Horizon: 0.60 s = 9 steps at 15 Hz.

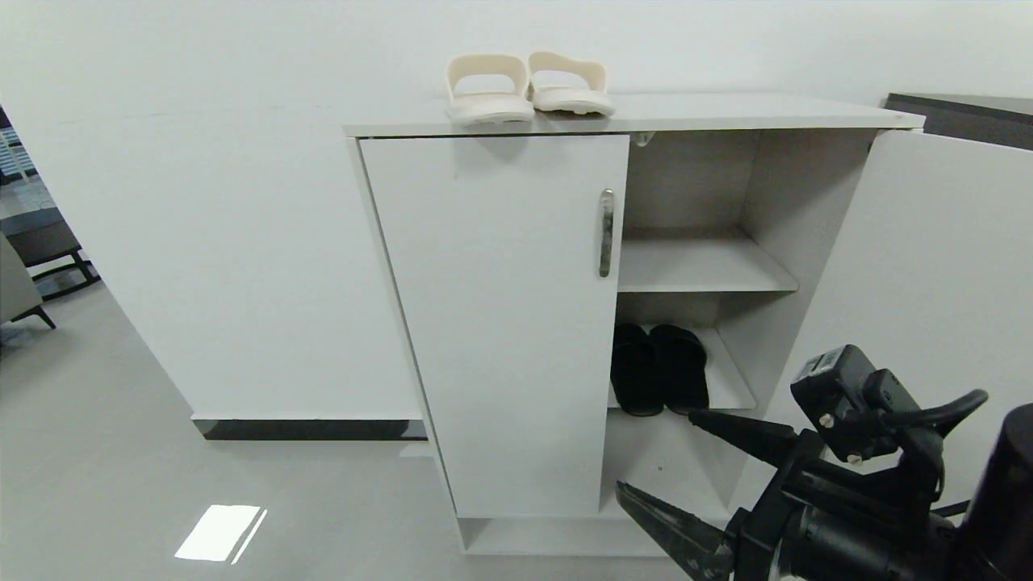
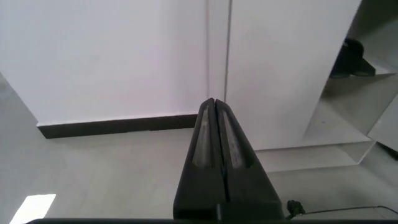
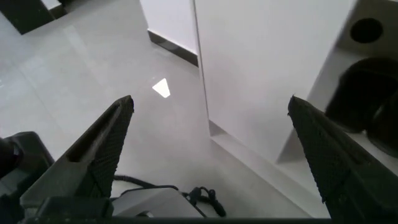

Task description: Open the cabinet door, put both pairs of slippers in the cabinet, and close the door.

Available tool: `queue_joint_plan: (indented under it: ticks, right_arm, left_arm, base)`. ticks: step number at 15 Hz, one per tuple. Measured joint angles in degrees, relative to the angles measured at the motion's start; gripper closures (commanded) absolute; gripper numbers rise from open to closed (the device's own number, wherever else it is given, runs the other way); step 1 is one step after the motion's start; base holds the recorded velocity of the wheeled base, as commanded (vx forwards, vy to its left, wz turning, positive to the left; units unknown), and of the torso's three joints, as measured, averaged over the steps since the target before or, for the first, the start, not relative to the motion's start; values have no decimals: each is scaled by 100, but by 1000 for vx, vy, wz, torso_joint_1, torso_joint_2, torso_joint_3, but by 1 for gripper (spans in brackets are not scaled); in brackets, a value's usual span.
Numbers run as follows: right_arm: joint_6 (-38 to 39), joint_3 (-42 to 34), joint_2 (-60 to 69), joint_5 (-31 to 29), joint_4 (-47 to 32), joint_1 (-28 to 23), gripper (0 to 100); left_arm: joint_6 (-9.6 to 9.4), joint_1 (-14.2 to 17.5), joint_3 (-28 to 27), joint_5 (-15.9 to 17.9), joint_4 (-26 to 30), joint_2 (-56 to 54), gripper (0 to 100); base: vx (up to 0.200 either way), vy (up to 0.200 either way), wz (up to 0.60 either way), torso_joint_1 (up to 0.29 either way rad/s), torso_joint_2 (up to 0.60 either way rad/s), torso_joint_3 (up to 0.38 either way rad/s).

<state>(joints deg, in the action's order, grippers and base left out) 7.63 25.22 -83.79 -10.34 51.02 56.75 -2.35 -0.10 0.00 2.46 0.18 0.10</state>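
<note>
Cabinet (image 1: 726,109): white, standing against a white wall on a grey floor (image 1: 121,452). Its left door (image 1: 500,323) is closed and carries a vertical metal handle (image 1: 605,234) at its inner edge. Its right door (image 1: 928,282) is swung wide open, exposing the right compartment.

Cream slippers (image 1: 508,103): one pair, open-toed with broad straps and thick soles. They sit side by side on the cabinet top at its front edge, above the closed left door, with the two touching each other.

Black slippers (image 1: 660,367): one pair, plain and matte. They lie side by side on the middle shelf (image 1: 738,387) of the open compartment, close to the edge of the left door. The upper shelf (image 1: 702,262) is above them.

Right gripper (image 1: 655,450): fingers spread wide apart and holding nothing. It is positioned in front of the lower part of the open compartment, below the black slippers.

Left gripper (image 2: 213,101): fingers pressed together with nothing between them. It points toward the wall and the cabinet's left side.
</note>
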Motion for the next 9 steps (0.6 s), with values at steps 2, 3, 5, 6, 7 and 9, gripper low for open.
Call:
queue_joint_plan:
  ticks: [2, 3, 5, 6, 7, 9]
  right_arm:
    - [0, 0, 0, -2, 2, 2, 0]
    - [2, 0, -2, 0, 5, 2, 0]
    - [0, -1, -4, 5, 0, 0, 0]
    - [2, -1, -11, 7, 2, 2, 0]
    - [0, -6, -15, 13, 2, 6, 0]
    - [2, -12, -28, 7, 7, -5, 0]
  left_arm:
    - [4, 0, 0, 0, 0, 0, 100]
    - [20, 0, 0, -1, 0, 0, 100]
    - [39, -1, 0, 0, -2, 0, 100]
    - [44, -4, 0, -4, 0, 0, 100]
    - [30, 0, 0, 0, 2, 0, 100]
    - [-82, 2, -2, 7, 0, 0, 100]
  base:
    - [0, 200, 0, 2, 0, 0]
    - [0, 200, 0, 2, 2, -2]
    - [0, 0, 0, 0, 0, 0]
    - [0, 0, 0, 0, 0, 0]
    - [0, 0, 0, 0, 0, 0]
    - [0, 0, 0, 0, 0, 0]
